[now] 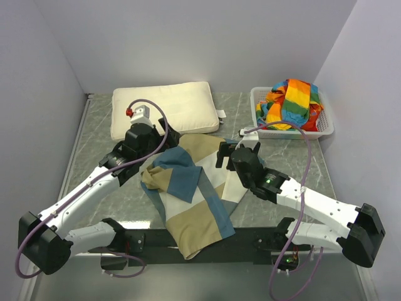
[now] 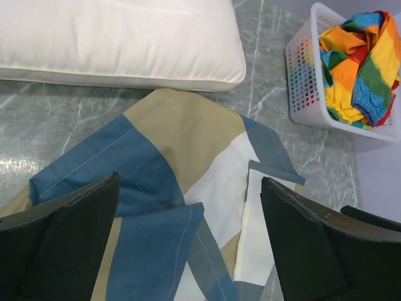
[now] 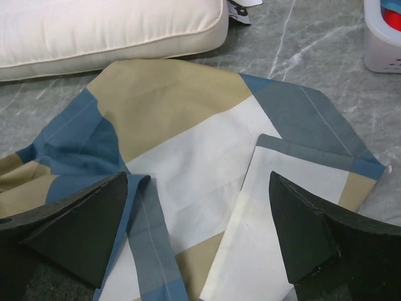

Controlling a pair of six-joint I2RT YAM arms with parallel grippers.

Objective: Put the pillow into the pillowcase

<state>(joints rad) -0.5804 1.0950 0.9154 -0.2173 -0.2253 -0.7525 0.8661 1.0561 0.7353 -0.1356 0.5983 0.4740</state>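
- Now the left gripper (image 2: 188,183) and right gripper (image 3: 199,179) are hovering, jaws spread wide, probably hunting the opening.
- Pillowcase (image 1: 188,194) is lying crumpled mid-frame, not yet filled.
- Pillow (image 1: 164,110) is waiting upper left, just behind it.

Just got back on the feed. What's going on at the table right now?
Both arms are bent over the pillowcase, which lies rumpled and partly folded over in the middle of the table. The left gripper and the right gripper are open above its far end and hold nothing. The pillow lies flat just beyond it at the back, fully outside the case, so the stuffing has not begun. A white basket holding a rainbow-striped cloth sits at the back right, clear of both arms.
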